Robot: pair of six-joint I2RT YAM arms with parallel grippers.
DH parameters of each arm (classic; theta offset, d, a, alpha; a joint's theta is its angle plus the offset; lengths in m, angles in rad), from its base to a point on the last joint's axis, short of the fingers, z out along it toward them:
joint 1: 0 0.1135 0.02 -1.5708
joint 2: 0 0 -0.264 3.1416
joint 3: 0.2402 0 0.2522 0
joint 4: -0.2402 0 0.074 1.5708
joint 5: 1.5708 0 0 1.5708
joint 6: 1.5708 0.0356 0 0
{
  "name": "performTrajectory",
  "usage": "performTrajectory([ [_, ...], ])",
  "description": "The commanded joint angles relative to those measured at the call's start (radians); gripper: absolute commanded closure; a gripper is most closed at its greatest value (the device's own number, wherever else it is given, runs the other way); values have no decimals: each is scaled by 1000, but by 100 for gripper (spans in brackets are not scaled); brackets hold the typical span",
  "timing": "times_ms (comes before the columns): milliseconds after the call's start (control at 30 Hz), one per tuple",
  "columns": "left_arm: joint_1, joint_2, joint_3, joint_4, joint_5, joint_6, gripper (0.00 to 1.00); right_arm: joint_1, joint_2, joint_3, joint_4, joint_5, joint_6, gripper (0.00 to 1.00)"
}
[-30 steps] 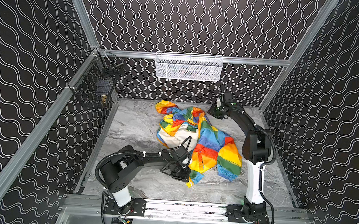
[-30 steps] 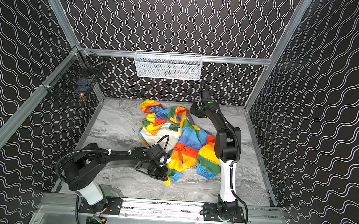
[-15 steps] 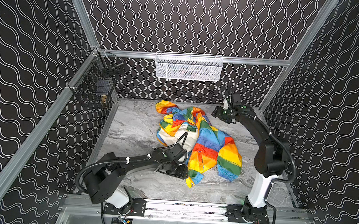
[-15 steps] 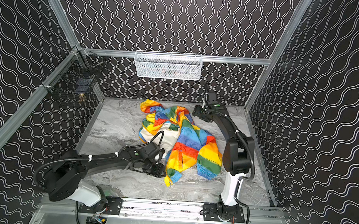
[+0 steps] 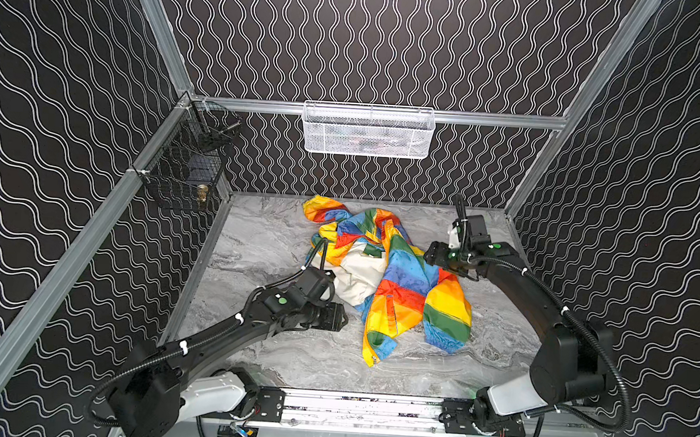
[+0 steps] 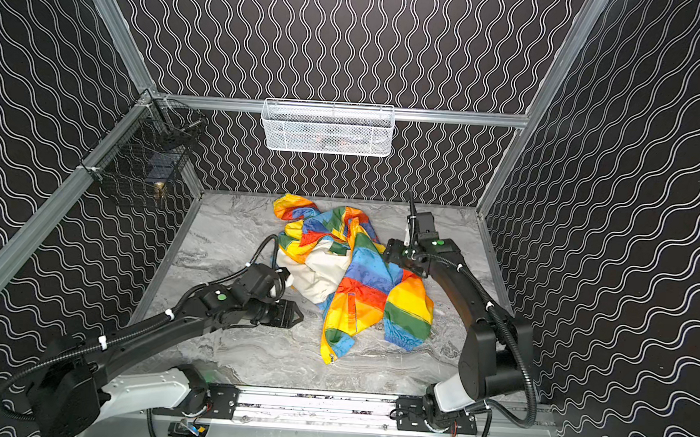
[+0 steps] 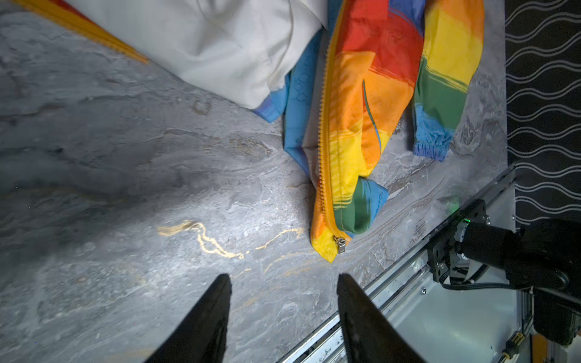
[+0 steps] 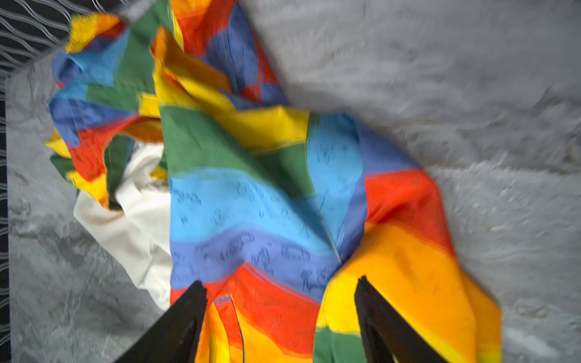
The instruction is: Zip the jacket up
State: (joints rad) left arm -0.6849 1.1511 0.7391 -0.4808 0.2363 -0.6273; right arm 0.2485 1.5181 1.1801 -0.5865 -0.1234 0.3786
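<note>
The left end effector (image 7: 283,279) is spread wide, empty, over the worktop (image 7: 125,188), the one jacket (image 7: 377,94) just ahead, its zipper pull (image 7: 341,244) nearest. The right end effector (image 8: 281,283), also spread and empty, hovers over that jacket.

Both top views look down from the front; wrist cameras closely face the jacket (image 7: 377,94).
</note>
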Motion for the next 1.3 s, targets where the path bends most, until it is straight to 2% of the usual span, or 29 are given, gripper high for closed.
performTrajectory([
  [0,38,-19,-17,8,21,-13,43,11,-6,-66,68,-38,27,23],
  [200,89,-31,-26,13,52,-23,43,24,83,-115,149,-35,57,26],
  [433,133,-67,-39,18,81,-35,44,23,177,-130,209,-31,68,38],
  [500,150,-80,-37,15,84,-35,44,23,189,-141,224,-29,69,46],
  [600,170,-98,-24,0,80,-24,44,22,203,-145,236,-34,72,62],
  [733,197,-118,-15,-8,72,-14,44,12,211,-133,231,-46,79,92],
  [800,218,-128,-16,-11,72,-12,44,-1,201,-138,234,-59,84,99],
  [1267,386,-118,1,-25,155,36,46,-144,91,-203,155,-39,13,100],
])
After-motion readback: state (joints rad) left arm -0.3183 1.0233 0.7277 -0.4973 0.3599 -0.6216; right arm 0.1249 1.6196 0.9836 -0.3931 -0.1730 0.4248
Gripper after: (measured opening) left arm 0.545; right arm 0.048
